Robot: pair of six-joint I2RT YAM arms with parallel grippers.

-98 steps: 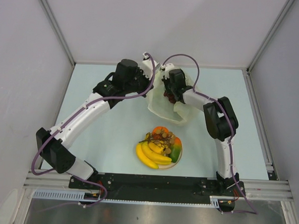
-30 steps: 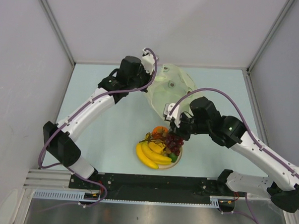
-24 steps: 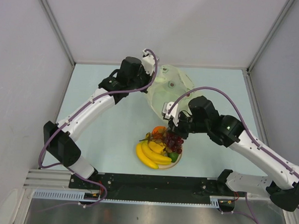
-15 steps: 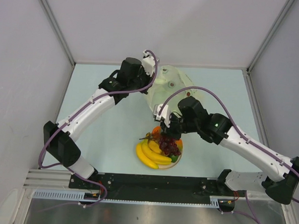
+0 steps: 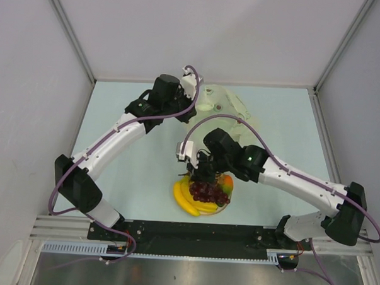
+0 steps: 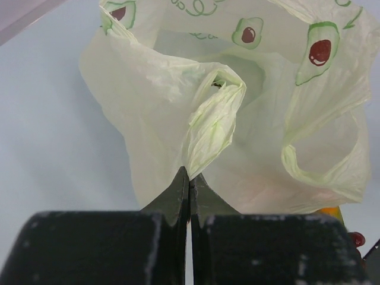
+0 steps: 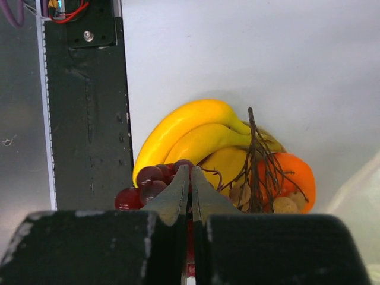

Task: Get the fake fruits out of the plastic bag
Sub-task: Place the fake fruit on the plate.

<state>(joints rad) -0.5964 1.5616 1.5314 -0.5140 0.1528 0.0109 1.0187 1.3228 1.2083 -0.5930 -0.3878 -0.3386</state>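
The plastic bag [image 5: 226, 109] is pale yellow-green with avocado prints and stands at the back of the table. My left gripper [image 6: 190, 172] is shut on a twisted fold of the plastic bag [image 6: 208, 119], holding its mouth up. In the top view the left gripper [image 5: 195, 107] sits at the bag's left side. My right gripper [image 7: 190, 169] is shut on the dark red grape bunch [image 7: 148, 181]. The right gripper [image 5: 204, 175] holds the grape bunch [image 5: 210, 192] just over the fruits on the cream plate [image 5: 224, 205]. Yellow bananas [image 7: 190, 133] and an orange [image 7: 291, 172] lie below.
A brown bare stem with tan pieces [image 7: 256, 160] lies across the fruit pile. The black base rail [image 5: 199, 231] runs along the near edge, close to the plate. Grey walls enclose the table on three sides.
My right arm has carried the grape bunch from beside the bag up and towards the near edge, over the plate. The left gripper has kept its hold on the bag in the same place.
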